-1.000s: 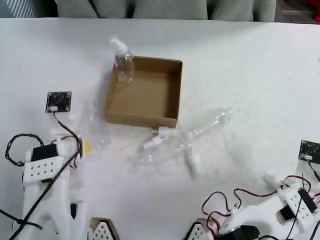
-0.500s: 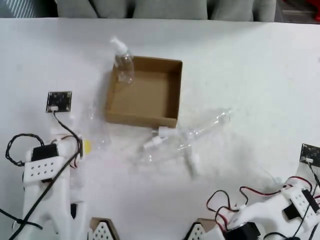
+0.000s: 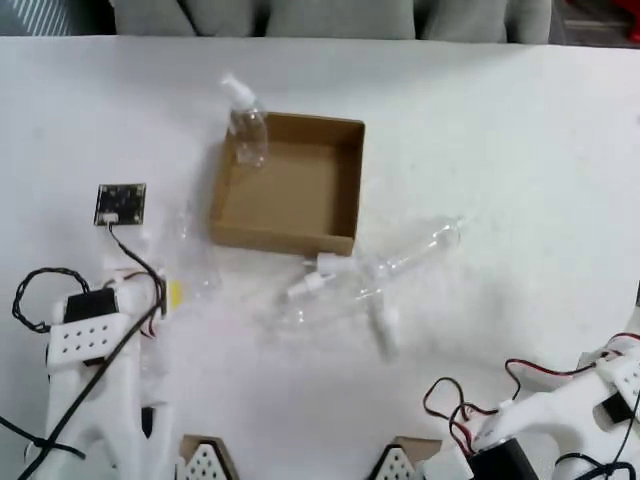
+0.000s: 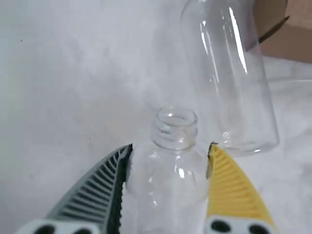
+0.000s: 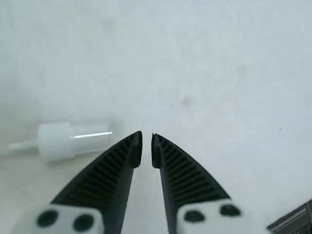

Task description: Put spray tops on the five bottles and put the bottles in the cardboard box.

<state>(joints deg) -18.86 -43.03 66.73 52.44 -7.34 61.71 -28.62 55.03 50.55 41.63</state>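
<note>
We see the cardboard box (image 3: 285,243) mid-desk (image 3: 500,130), top open. The capped bottle (image 3: 247,128), clear with a white sprayer, sits at the box's far left corner; inside or outside, we can't tell. A tipped bottle (image 3: 425,245) lies slanted off the box's near wall, with a second tipped bottle (image 3: 325,295) next to it and a loose spray top (image 3: 385,325) beside them. Another spray top (image 5: 63,141) lies flat on the desk. The uncapped bottle (image 4: 168,170) is upright, clamped in the left end effector (image 4: 168,146). A tipped bottle (image 4: 229,78) is just beyond it, near a box corner.
</note>
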